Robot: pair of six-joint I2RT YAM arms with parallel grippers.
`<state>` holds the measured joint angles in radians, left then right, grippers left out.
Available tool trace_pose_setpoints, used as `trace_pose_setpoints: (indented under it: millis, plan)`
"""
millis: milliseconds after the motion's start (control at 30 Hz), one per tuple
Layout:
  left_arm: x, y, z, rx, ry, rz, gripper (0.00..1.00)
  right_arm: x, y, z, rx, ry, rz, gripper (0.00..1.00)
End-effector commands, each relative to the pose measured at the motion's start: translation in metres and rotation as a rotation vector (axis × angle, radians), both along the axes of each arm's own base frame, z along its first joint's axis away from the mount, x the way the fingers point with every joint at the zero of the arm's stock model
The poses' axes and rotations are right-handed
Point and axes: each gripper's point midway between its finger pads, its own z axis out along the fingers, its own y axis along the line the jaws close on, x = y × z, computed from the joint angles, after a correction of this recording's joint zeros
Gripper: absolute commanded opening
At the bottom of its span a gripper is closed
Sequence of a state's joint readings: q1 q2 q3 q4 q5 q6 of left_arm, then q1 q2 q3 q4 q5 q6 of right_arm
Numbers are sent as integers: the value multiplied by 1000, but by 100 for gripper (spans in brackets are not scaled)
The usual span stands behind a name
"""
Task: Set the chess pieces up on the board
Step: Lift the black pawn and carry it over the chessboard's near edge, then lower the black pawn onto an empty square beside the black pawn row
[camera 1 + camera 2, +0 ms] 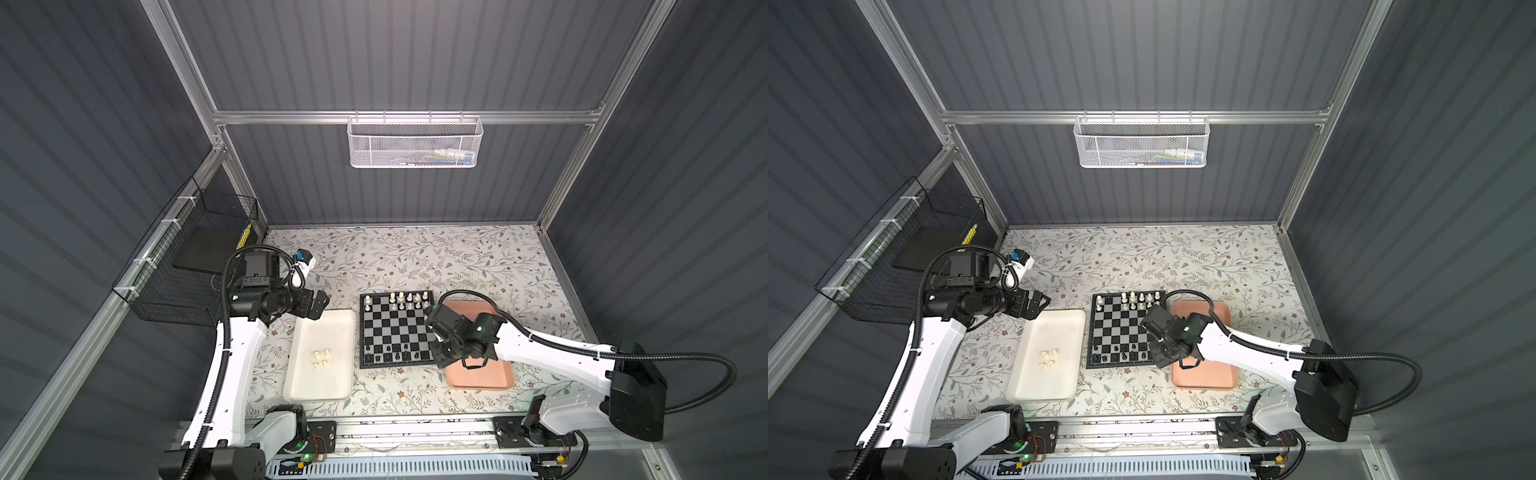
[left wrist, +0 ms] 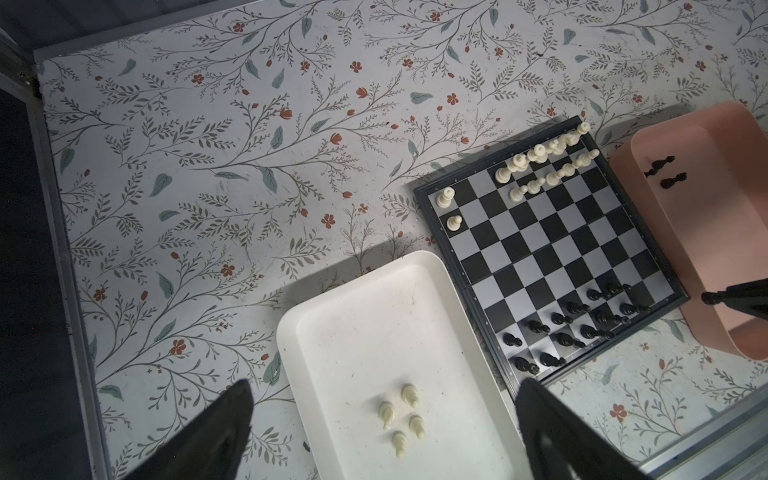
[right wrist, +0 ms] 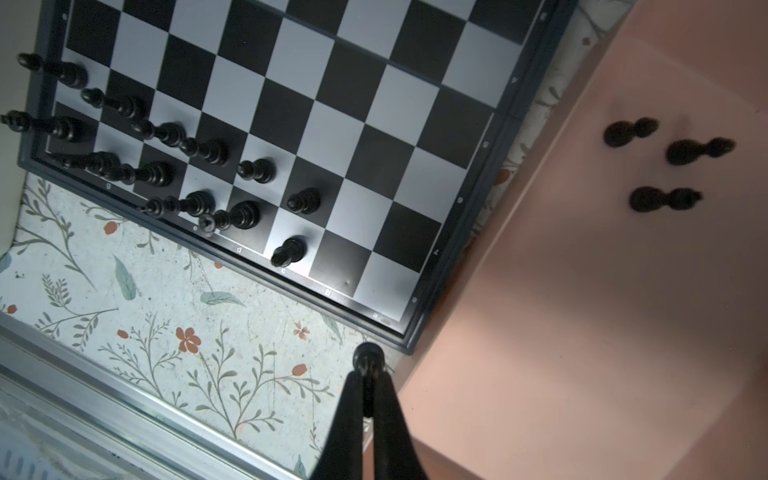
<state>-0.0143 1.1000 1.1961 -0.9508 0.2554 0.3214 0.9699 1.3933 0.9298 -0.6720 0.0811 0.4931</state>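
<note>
just off the board (image 3: 374, 104) corner, your right claw (image 3: 368, 376) was pinched shut on a black piece (image 3: 368, 358), held up, likely to clear the standing ranks (image 3: 208, 149). your left claw (image 1: 316, 306) hung wide open, empty, over the white tray (image 2: 453, 291), ready for its four cream pieces (image 2: 410, 395).

Chequered board (image 2: 552, 245) flat, cream pcs (image 2: 540, 153) upright far rows, black pcs (image 2: 577, 308) upright near rows, sets incomplete

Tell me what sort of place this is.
Probably a robot test cell, not a home: grey panelled walls on an aluminium frame, two robot arms mounted along the front rail, and a chessboard staged on a floral tabletop.
</note>
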Motion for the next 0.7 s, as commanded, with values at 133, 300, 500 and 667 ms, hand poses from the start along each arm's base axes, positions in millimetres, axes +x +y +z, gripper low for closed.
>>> trace_pose_setpoints:
  millis: [133, 300, 500, 667]
  plan:
    - [-5, -5, 11, -27, -5, -8, 100, 8, 20, -2, 2, -15, 15, 5]
    - [-7, -5, 9, -23, -3, -5, 100, 10, 24, -9, -20, -12, 27, 5]
    - [-9, -5, 10, -28, -6, -7, 100, 12, 27, -17, -34, 0, 36, 5]
    - [-9, -5, 11, -27, -9, -8, 99, 13, 31, -21, -39, 5, 40, 6]
